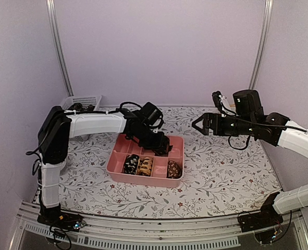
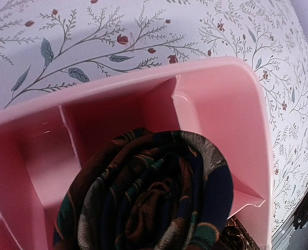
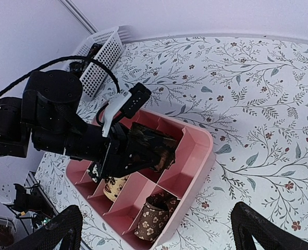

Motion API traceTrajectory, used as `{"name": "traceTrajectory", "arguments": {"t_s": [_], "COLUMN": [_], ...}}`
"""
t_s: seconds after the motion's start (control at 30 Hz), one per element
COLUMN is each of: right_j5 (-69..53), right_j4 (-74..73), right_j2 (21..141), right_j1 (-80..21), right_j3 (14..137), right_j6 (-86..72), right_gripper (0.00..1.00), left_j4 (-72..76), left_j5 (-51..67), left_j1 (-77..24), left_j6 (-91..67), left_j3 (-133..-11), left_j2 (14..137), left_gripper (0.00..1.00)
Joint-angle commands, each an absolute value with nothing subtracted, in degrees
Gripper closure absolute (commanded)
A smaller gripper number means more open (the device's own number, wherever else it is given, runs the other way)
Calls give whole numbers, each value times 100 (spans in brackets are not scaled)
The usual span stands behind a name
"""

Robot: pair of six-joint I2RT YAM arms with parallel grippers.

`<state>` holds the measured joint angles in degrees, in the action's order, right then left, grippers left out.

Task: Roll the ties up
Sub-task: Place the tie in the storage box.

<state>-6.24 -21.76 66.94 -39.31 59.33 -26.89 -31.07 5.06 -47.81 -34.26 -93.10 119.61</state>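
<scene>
The table [image 1: 221,172] is covered by a white cloth printed with grey-green sprigs and small red flowers. Pale lilac walls close it in, with a metal upright [image 1: 60,49] at each back corner. A white mesh basket [image 1: 83,100] sits at the upper left of the overhead frame, against the wall.

The pink tray [image 1: 143,180] lies at centre. Three rolled ties [image 1: 145,166] stand in its lower row, two side by side and the third past an empty compartment.

The left gripper [image 1: 163,147] reaches into the tray's upper row, towards its right side. It looks clenched on a dark coiled tie [image 2: 148,192], though its fingers are hidden in its own camera. I cannot tell whether that coil rests on the tray floor.

The right gripper [image 1: 198,124] hangs at the right of the frame with its jaws spread wide, holding nothing, well apart from the tray.
</scene>
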Motion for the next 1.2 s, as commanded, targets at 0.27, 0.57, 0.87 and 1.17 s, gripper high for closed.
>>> {"name": "traceTrajectory", "arguments": {"t_s": [0.27, 0.57, 0.87, 1.17], "right_j5": [-858, -955, -993, -930], "right_j4": [-1849, -1758, -1748, -1769], "right_j2": [6939, 7005, 6947, 6882], "right_j1": [-3920, -3920, -3920, -3920], "right_j3": [6067, 6117, 6083, 6047], "right_j6": [-2667, -2707, -2664, -2659], "right_gripper": [0, 0, 0, 0], "left_j4": [-5764, -6959, -7017, -6876], "left_j5": [-625, -1051, -1304, -1342], "left_j1": [-4893, -5080, -5134, -5115], "left_j6": [-3295, -3561, -3786, -3734], "left_j3": [-10640, -11614, -11893, -11927], "left_j2": [13182, 13773, 13624, 13536], "left_gripper": [89, 81, 59, 39]}}
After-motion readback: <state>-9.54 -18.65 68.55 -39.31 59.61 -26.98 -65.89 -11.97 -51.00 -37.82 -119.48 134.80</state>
